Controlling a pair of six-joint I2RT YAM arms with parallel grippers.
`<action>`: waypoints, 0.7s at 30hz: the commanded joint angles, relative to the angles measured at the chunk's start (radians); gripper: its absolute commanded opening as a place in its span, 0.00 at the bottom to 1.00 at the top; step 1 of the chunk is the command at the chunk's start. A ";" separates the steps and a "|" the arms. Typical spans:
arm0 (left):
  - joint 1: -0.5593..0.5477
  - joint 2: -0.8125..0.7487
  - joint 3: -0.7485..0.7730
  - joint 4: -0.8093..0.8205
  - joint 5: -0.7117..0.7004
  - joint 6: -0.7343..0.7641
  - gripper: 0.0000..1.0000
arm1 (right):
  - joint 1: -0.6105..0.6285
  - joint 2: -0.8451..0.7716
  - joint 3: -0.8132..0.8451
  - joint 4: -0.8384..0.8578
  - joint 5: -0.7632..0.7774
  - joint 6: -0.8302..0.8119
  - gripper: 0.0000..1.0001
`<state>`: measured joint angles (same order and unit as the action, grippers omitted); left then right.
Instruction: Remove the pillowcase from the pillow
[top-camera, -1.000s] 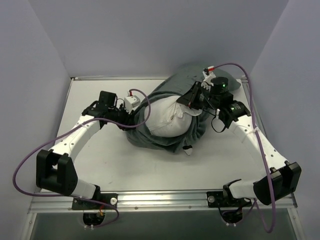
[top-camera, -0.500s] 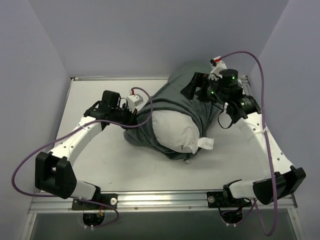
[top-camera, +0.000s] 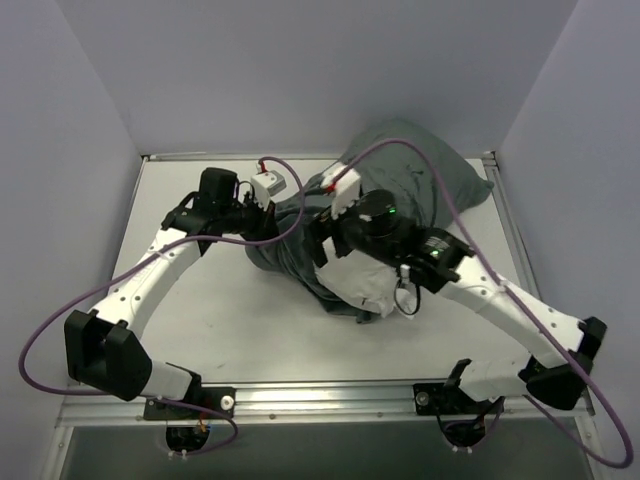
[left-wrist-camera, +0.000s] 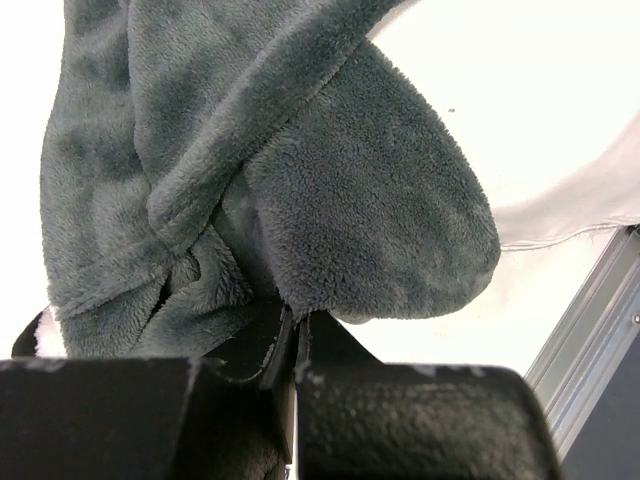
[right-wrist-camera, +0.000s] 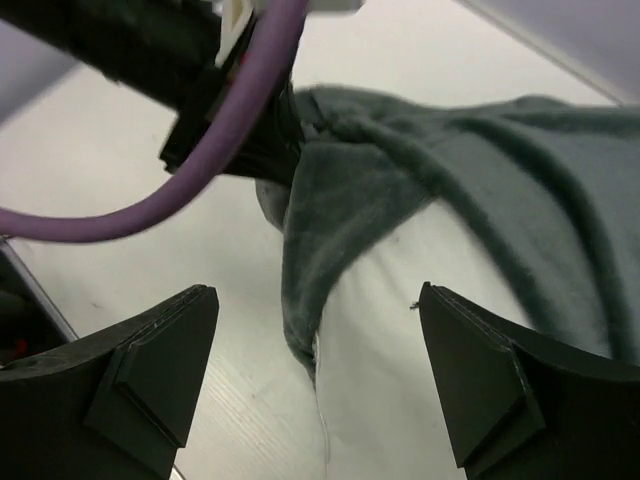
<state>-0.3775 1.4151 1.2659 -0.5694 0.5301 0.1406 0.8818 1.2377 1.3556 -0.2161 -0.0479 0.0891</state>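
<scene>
The grey pillowcase (top-camera: 425, 165) lies bunched over the white pillow (top-camera: 362, 288), whose near end pokes out of the opening. My left gripper (top-camera: 262, 222) is at the cover's left edge. In the left wrist view it (left-wrist-camera: 295, 322) is shut on a fold of the grey pillowcase (left-wrist-camera: 300, 180), with the pillow (left-wrist-camera: 570, 190) beyond. My right gripper (top-camera: 322, 250) hangs over the pillow's exposed end. In the right wrist view it (right-wrist-camera: 320, 375) is open and holds nothing, with the pillowcase hem (right-wrist-camera: 310, 290) and the pillow (right-wrist-camera: 410, 330) between and below its fingers.
A purple cable (right-wrist-camera: 150, 215) and the left arm's dark wrist (right-wrist-camera: 230, 140) cross the top left of the right wrist view. A metal rail (top-camera: 330, 395) runs along the table's near edge. Grey walls close in the back and both sides.
My right gripper let go of the pillow, opened, and swung from the far right over its near end. My left gripper shut on the pillowcase edge. The pillow sank back.
</scene>
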 joint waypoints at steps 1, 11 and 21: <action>0.002 -0.031 0.076 0.040 0.013 -0.018 0.02 | 0.120 0.144 0.082 -0.169 0.262 -0.078 0.85; 0.005 -0.031 0.072 0.040 0.007 -0.010 0.02 | 0.097 0.166 -0.039 -0.126 0.355 -0.094 0.91; 0.008 -0.030 0.078 0.039 0.016 -0.015 0.02 | 0.062 0.244 -0.009 -0.209 0.396 -0.120 0.92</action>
<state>-0.3771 1.4155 1.2758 -0.5800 0.5152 0.1368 0.9649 1.4456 1.3357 -0.3794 0.3195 -0.0105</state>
